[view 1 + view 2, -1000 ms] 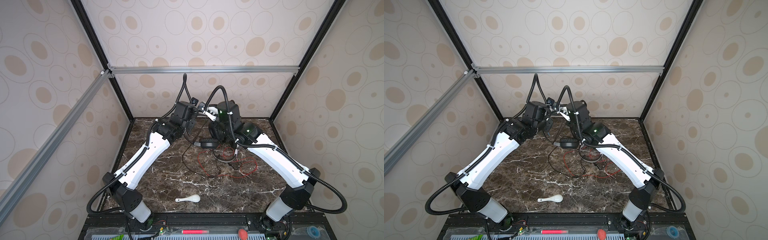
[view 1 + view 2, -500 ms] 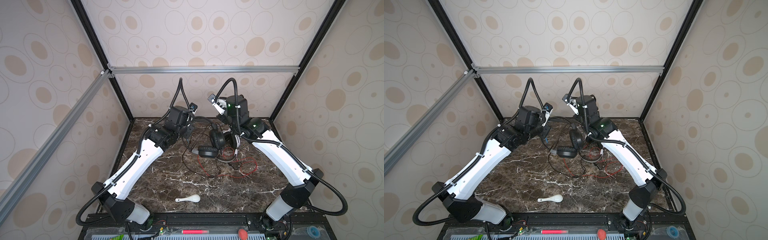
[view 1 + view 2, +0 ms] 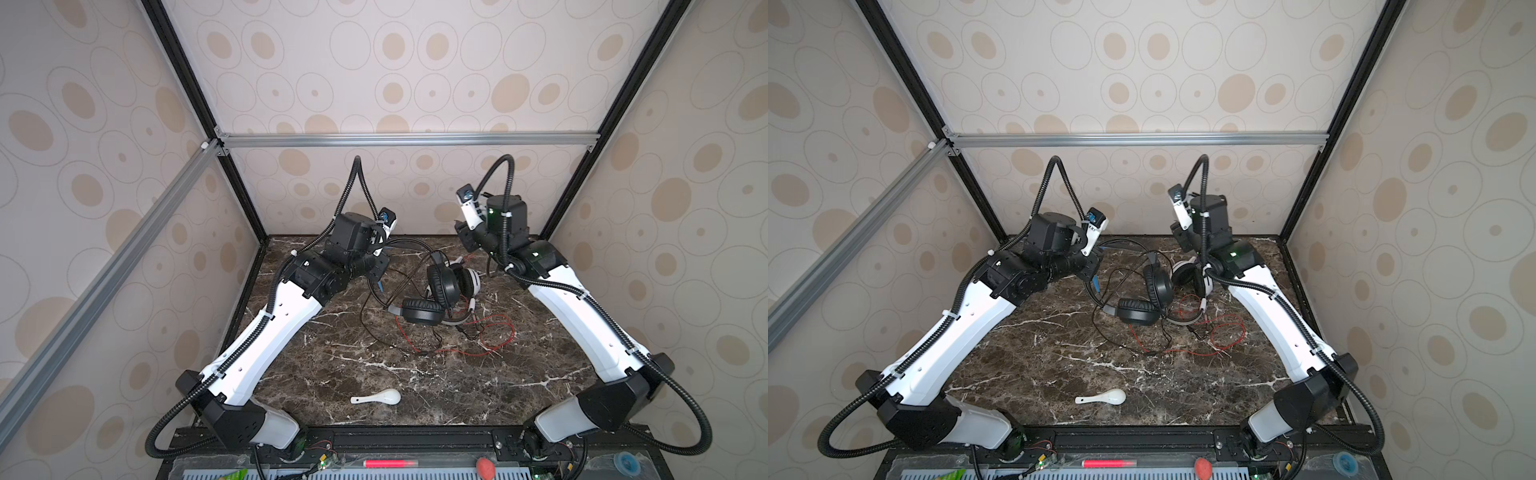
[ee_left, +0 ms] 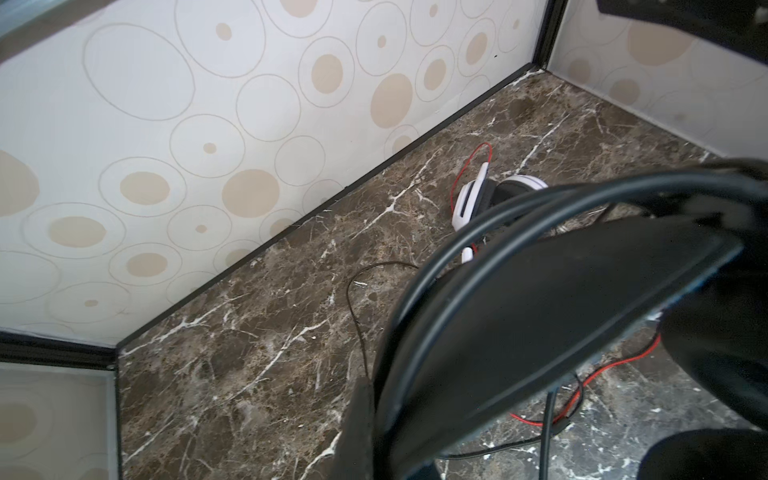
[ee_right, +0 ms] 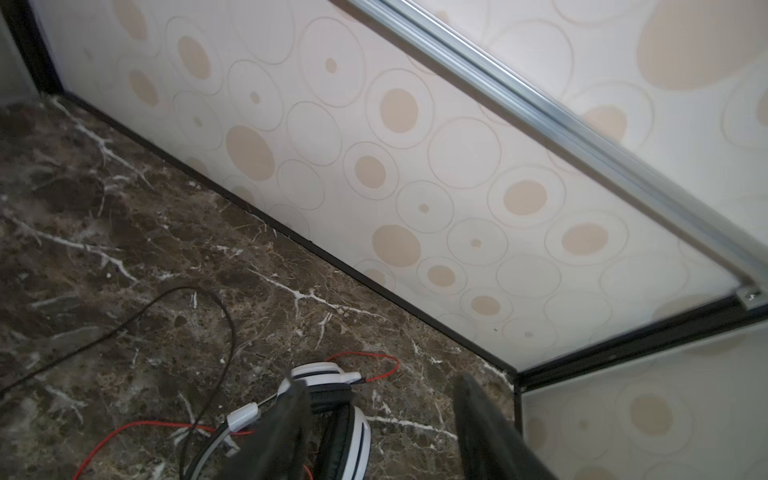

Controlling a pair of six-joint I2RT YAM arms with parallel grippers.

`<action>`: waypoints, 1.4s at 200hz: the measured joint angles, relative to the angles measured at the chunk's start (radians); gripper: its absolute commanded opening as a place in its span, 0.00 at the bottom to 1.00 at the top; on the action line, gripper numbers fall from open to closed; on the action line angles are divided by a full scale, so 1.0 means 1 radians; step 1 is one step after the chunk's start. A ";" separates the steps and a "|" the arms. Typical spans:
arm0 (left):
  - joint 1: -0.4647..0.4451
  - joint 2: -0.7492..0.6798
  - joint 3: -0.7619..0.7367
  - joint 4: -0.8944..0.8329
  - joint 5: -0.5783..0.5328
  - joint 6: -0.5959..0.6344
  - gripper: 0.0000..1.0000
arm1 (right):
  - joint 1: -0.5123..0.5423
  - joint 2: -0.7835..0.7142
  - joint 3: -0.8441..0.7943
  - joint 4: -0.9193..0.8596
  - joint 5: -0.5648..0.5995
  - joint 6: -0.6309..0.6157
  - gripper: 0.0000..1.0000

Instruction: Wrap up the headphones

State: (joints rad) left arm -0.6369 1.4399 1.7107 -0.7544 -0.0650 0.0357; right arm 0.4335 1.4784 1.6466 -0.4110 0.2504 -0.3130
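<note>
The black headset looms close over the marble table, the white headset lying beyond it.

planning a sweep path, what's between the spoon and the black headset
In both top views: black cord and red cord loops by the black headset, then bare tabletop to the spoon.

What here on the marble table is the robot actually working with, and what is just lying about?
Part of the job:
- black headphones
- white headphones

Just lying about:
- white ceramic spoon
</note>
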 measured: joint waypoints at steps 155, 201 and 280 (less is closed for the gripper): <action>0.021 0.115 0.366 -0.045 0.120 -0.244 0.00 | -0.147 -0.287 -0.632 0.473 -0.629 0.324 0.92; 0.022 0.121 0.373 -0.040 0.131 -0.267 0.00 | -0.146 -0.152 -0.634 0.615 -0.703 0.400 0.91; 0.025 0.135 0.405 -0.024 0.131 -0.289 0.00 | -0.135 0.045 -0.566 0.800 -0.747 0.494 0.84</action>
State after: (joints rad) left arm -0.6121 1.5749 2.1155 -0.7784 0.0662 -0.2535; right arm 0.2985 1.5238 1.0809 0.3893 -0.4969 0.1814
